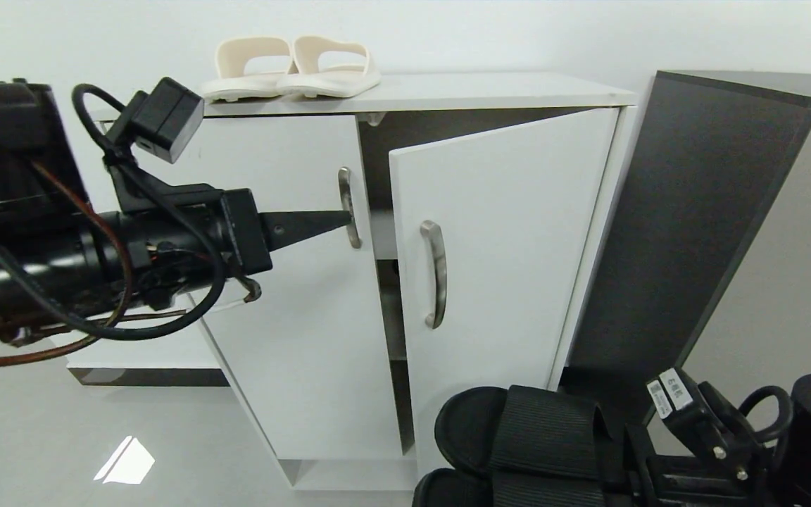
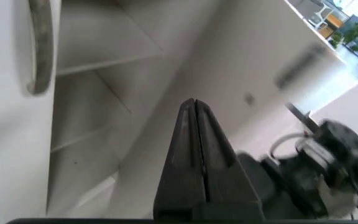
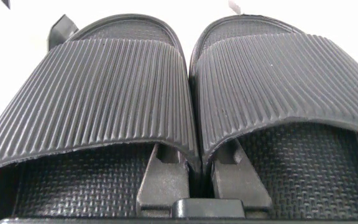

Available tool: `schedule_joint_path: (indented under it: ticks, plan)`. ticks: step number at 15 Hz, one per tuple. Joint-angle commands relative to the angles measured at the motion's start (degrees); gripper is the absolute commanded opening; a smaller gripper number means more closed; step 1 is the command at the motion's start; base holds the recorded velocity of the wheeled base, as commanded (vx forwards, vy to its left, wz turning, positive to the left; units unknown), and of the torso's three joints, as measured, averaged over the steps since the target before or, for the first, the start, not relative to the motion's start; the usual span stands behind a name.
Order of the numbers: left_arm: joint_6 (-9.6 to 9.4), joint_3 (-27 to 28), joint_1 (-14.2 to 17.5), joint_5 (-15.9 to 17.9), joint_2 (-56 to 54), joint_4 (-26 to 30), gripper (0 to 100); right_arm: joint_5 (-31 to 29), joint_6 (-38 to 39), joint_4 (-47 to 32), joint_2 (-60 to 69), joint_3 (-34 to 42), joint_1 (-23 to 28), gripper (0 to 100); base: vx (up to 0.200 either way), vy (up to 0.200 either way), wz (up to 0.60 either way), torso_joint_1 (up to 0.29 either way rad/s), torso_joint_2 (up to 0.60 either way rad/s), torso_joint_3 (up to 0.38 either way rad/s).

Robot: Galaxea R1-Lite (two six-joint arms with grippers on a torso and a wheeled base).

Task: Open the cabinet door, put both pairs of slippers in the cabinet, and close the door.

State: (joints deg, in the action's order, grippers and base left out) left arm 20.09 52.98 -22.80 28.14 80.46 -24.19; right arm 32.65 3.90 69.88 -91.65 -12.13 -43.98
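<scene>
Right gripper (image 3: pixel 197 177): clenched on the pair of black ribbed rubber slippers (image 3: pixel 185 93), one finger (image 3: pixel 160 180) tucked under each strap, pinching the two touching inner walls together. Holds that pair low at the bottom right of the head frame, side by side, long axis running from the gripper towards the upper left, toes nearest the white two-door cabinet (image 1: pixel 448 88).

Up and to the left of the toes: the dark gap (image 1: pixel 383 282) between the doors, the way in. Between pair and gap: the right door (image 1: pixel 511 267), only partly swung out, its brushed metal bar handle (image 1: pixel 436 273) facing the camera, its lower edge just beside the slippers. Likely too narrow an opening for the pair as held; probably calls for a wider swing first.

Left gripper (image 1: pixel 338 220): pressed shut on nothing, fingers flat together. Sits at the centre left of the head frame, tip lined up with the curved metal handle (image 1: pixel 349 208) of the shut left door (image 1: pixel 293 296); from the wrist view, apart from it, with pale shelves (image 2: pixel 104 56) beyond. Nearer arm to both doors.

Black slippers: broad grooved straps, textured footbeds, matt, soft enough to squeeze.

At the top left, on the cabinet's top: the cream moulded slippers (image 1: pixel 293 67), side by side, not yet stowed.
</scene>
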Motion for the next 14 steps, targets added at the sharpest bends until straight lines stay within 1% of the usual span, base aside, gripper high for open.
schedule_joint_path:
  ticks: [1, 2, 5, 7, 8, 10, 12, 14]
  plan:
    - [0.04, 2.9, -0.1, 0.0, 6.6, -1.9, 0, 0.3, -0.2, -0.1, 0.5, 1.1, -1.0, 0, 0.000, 0.000, 0.00, 0.000, 0.00, 0.000]
    - [0.04, 2.8, -0.8, -0.2, 7.7, -2.7, 0, 0.3, -0.3, -0.1, 0.7, 1.3, -1.3, 0, 0.000, 0.000, 0.00, 0.000, 0.00, 0.000]
    - [-0.23, 2.7, -1.5, -0.2, 10.3, -4.1, 0, 0.4, -0.3, -0.4, 1.5, 2.1, -2.8, 0, 0.000, 0.000, 0.00, 0.000, 0.00, 0.000]
    - [-0.23, 2.5, -3.4, -0.2, 10.5, -4.5, 0, 0.3, -0.3, -1.1, 1.3, 2.1, -2.9, 0, 0.000, 0.000, 0.00, 0.000, 0.00, 0.000]
    - [-0.23, 1.8, -5.5, -0.2, 10.5, -4.5, 0, 0.3, -0.2, -1.2, 1.3, 2.0, -3.1, 0, 0.000, 0.000, 0.00, 0.000, 0.00, 0.000]
    - [-0.31, -0.5, -8.8, -0.4, 10.2, -6.5, 0, 0.3, -0.3, -1.2, 1.3, 2.1, -3.7, 0, -0.200, 0.000, 0.00, -0.002, 0.01, 0.000]
    - [-0.23, -4.6, -11.5, -0.5, 8.0, -10.4, 0, 0.3, -0.3, -1.2, 1.3, 2.1, -3.8, 0, -0.200, 0.000, 0.00, 0.002, 0.00, 0.002]
    - [-0.23, -7.5, -13.7, -0.2, 5.4, -10.7, 0, 0.3, -0.4, -1.2, 1.3, 2.3, -4.4, 0, -0.200, 0.000, 0.00, -0.005, 0.00, 0.002]
